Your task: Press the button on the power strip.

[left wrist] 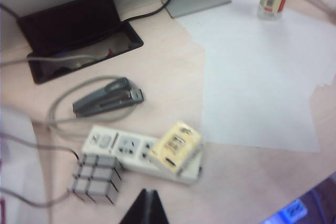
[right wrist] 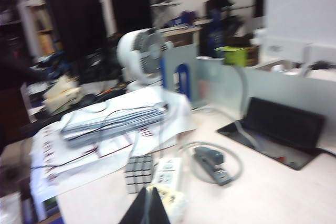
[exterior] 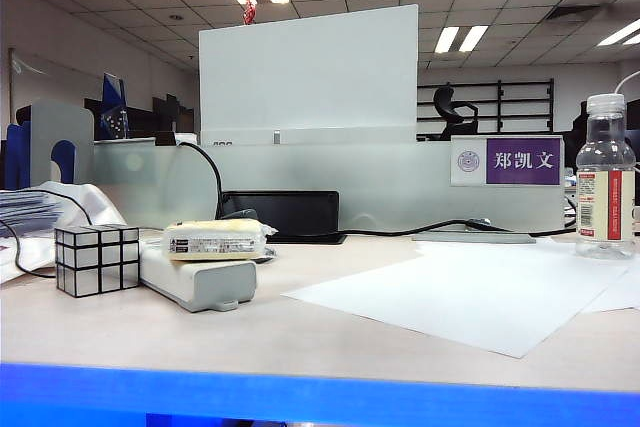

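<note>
The long pale grey-white plastic power strip (left wrist: 137, 153) lies on the surface beside the silver mirrored cube (left wrist: 96, 178), a yellowish wrapped packet (left wrist: 176, 147) across it — so the left end effector (left wrist: 145, 209), fingertips narrow together, should descend on the uncovered switch end, while the right end effector (right wrist: 147, 209), likewise narrow, hangs above.

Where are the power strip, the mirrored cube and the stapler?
power strip (left wrist: 123, 146): left wrist view, on its socket face beside the packet.
mirrored cube (exterior: 97, 259): exterior view, on its front face.
stapler (left wrist: 107, 97): left wrist view, on its dark top arm.
</note>
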